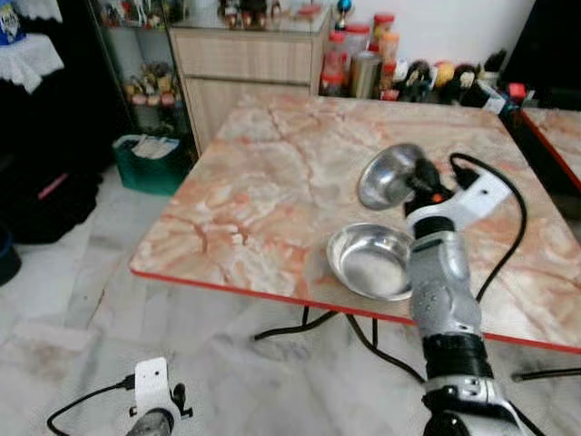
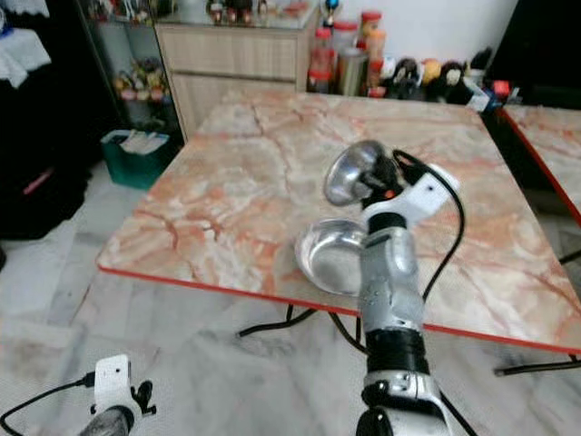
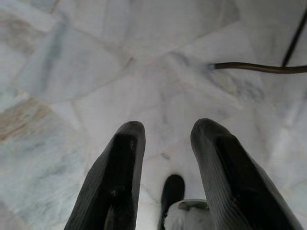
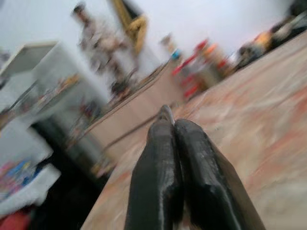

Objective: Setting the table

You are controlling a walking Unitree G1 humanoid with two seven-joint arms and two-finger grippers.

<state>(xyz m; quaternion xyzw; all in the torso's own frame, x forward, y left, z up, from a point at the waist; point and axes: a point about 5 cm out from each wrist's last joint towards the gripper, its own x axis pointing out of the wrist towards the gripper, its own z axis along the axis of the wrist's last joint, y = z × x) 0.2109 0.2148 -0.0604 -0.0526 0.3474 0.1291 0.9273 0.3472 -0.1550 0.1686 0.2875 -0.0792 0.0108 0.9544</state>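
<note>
Two steel bowls: right gripper [image 1: 413, 177], jaws pinched on upper bowl [image 1: 388, 174] rim; thin hold, could slip onto lower bowl [image 1: 370, 261]. Left gripper [image 3: 165, 139] idle, jaws apart, empty.

Two steel bowls are in view: one bowl [image 1: 370, 262] lies flat on the marble table [image 1: 263, 191], and a second bowl [image 1: 388, 174] is tilted above it. There are two marble tables, the second table [image 1: 556, 127] at the far right. One green bin [image 1: 150, 163] sits on the floor. One wooden cabinet [image 1: 245, 68] stands behind.
</note>
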